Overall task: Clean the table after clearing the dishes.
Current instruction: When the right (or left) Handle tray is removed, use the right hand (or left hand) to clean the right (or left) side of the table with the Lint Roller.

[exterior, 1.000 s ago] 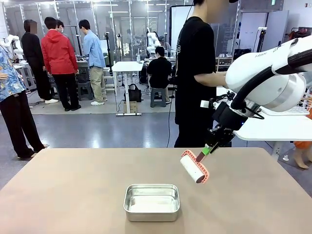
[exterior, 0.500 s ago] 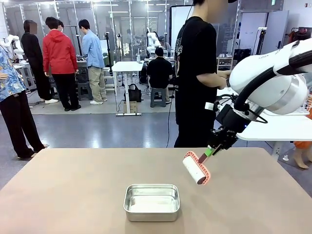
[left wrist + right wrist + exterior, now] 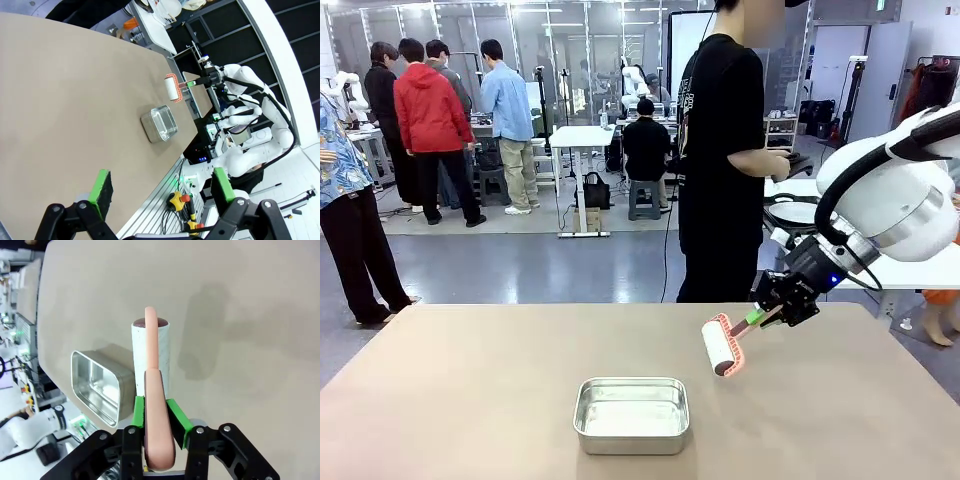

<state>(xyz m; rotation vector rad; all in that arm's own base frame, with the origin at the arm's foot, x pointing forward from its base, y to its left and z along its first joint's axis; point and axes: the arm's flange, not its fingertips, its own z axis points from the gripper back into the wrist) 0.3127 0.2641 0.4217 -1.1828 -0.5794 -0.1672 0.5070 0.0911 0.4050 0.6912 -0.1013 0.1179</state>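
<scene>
Front view | right claw (image 3: 757, 318) clamped lint roller (image 3: 717, 350) by its handle, poised over worktop (image 3: 470, 400) for sweeping | left claw (image 3: 162, 186) gaped empty.

Right claw (image 3: 757, 318) clamped, left claw (image 3: 162, 186) spread

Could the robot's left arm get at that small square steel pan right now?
Probably yes. The left gripper is open and empty, with only bare beige table between it and the small square steel pan. The pink-framed white lint roller in the right gripper hangs beyond the pan.
</scene>
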